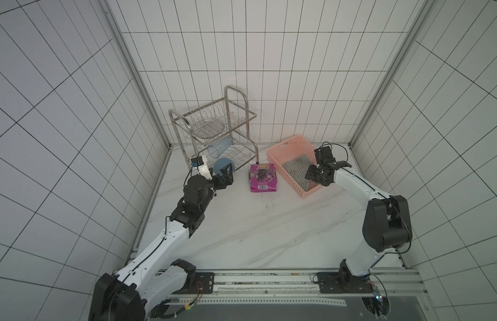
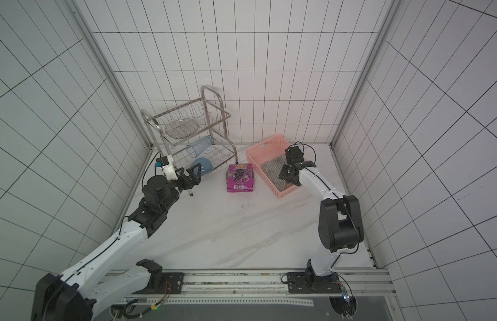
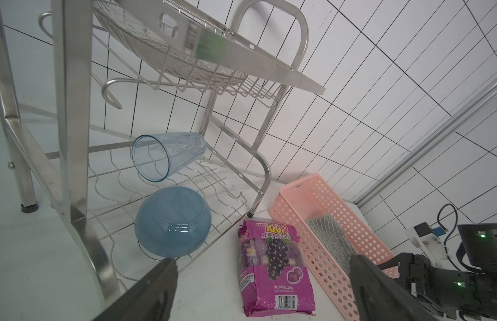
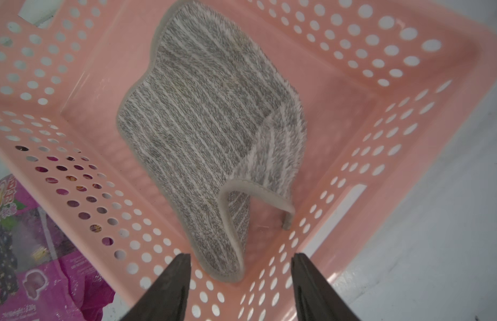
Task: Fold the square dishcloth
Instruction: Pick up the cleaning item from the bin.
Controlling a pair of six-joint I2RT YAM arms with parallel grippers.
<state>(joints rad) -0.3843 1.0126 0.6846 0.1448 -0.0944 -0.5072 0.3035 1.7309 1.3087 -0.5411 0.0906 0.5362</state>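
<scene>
The square dishcloth (image 4: pixel 208 125), grey with fine stripes and a plain border, lies rumpled inside the pink basket (image 4: pixel 75 139), one corner curled up against the basket's near wall. Both top views show it on the basket floor (image 1: pixel 297 169) (image 2: pixel 272 171). My right gripper (image 4: pixel 241 258) hangs over the near end of the basket (image 1: pixel 275 158), jaws apart on either side of the cloth's near corner without touching it. My left gripper (image 1: pixel 227 176) (image 3: pixel 262 259) stands wide open and empty by the dish rack, far from the cloth.
A magenta snack packet (image 1: pixel 262 178) (image 3: pixel 272 264) lies flat just left of the basket. The steel dish rack (image 1: pixel 214 125) stands at the back left, holding a blue cup (image 3: pixel 164 155) and an upturned blue bowl (image 3: pixel 172 219). Tiled walls enclose the table.
</scene>
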